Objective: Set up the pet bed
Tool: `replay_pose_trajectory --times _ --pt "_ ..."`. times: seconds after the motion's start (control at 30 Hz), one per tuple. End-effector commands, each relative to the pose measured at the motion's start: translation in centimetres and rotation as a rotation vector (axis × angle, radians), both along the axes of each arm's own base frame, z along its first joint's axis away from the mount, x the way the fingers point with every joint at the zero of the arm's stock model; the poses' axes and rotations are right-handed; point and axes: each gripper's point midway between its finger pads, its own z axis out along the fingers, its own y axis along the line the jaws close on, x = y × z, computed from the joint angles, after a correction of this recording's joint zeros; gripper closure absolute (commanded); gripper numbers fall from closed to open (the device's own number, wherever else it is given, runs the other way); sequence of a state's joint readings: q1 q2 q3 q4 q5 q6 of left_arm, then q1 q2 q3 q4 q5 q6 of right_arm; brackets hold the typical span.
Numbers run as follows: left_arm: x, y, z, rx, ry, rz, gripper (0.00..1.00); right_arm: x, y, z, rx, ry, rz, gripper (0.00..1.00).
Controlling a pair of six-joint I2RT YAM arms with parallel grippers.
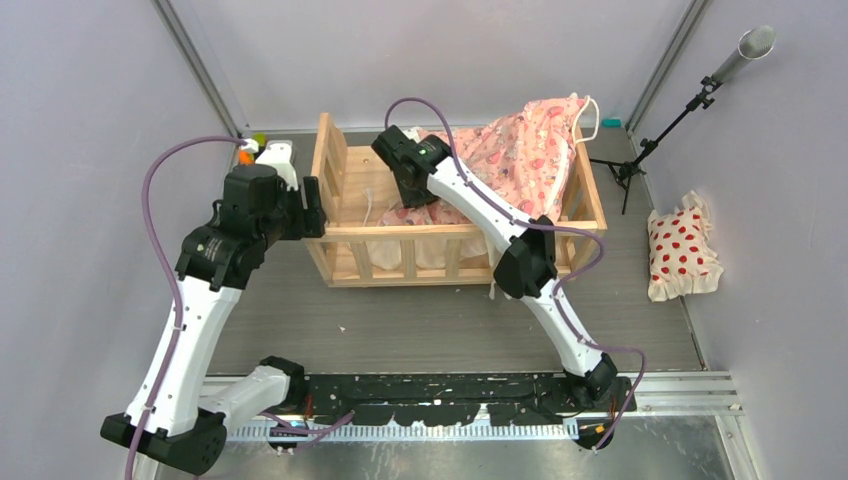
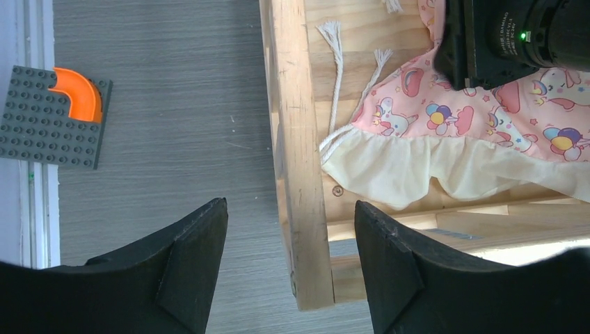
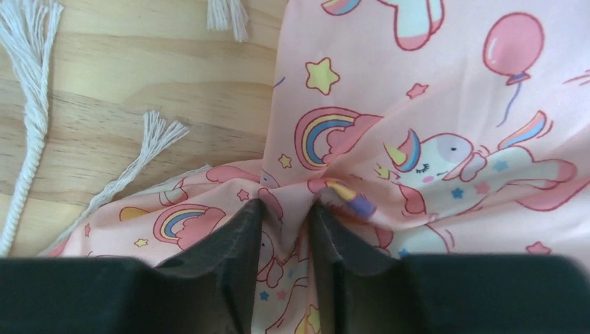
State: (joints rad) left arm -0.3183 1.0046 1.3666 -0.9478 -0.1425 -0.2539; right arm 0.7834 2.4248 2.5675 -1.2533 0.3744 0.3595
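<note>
Grey table [image 1: 450,320]: pink cushion [image 1: 520,150] is bunched inside pet bed [image 1: 400,232], fold pinched by right gripper [image 3: 285,209]; left gripper [image 2: 291,205] is spread at its corner; dotted pillow [image 1: 683,250] lies outside.

Grey wood-grain table [image 1: 400,325], pale lilac walls [image 1: 80,120], black stand [image 1: 690,108] far right

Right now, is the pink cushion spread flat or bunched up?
Bunched up: the pink cushion heaps at one end of the pet bed, climbing its rail; planks lie bare elsewhere.
</note>
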Motion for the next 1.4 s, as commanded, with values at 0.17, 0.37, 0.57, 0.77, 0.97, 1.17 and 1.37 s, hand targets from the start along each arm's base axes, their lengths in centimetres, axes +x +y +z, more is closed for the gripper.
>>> replay_pose_trajectory --times 0.17,0.37,0.57,0.77,0.97,1.17,1.37 --pt "-0.4 0.8 1.3 0.016 -0.054 0.015 0.31 -0.9 4.3 7.1 0.292 -0.063 0.115 0.99" --pt "-1.4 1.4 2.6 0.005 -0.096 0.034 0.31 -4.3 9.3 11.6 0.519 -0.057 0.215 0.99" --pt "-2.0 2.1 3.8 0.021 -0.124 0.053 0.31 -8.8 14.0 13.1 0.644 0.005 0.361 1.00" --pt "-2.6 2.8 4.6 0.036 -0.144 0.070 0.31 -10.2 15.5 14.1 0.721 0.034 0.403 0.99" --pt "-2.7 3.1 4.7 0.046 -0.144 0.073 0.30 -10.2 14.4 13.1 0.650 0.015 0.427 0.80" --pt "-2.6 2.5 4.3 0.040 -0.121 0.051 0.28 -8.2 9.0 17.0 0.495 -0.198 0.352 0.36" --pt "-1.8 1.7 3.9 0.026 -0.089 0.029 0.25 -8.3 2.6 23.5 0.419 -0.372 0.255 0.26"
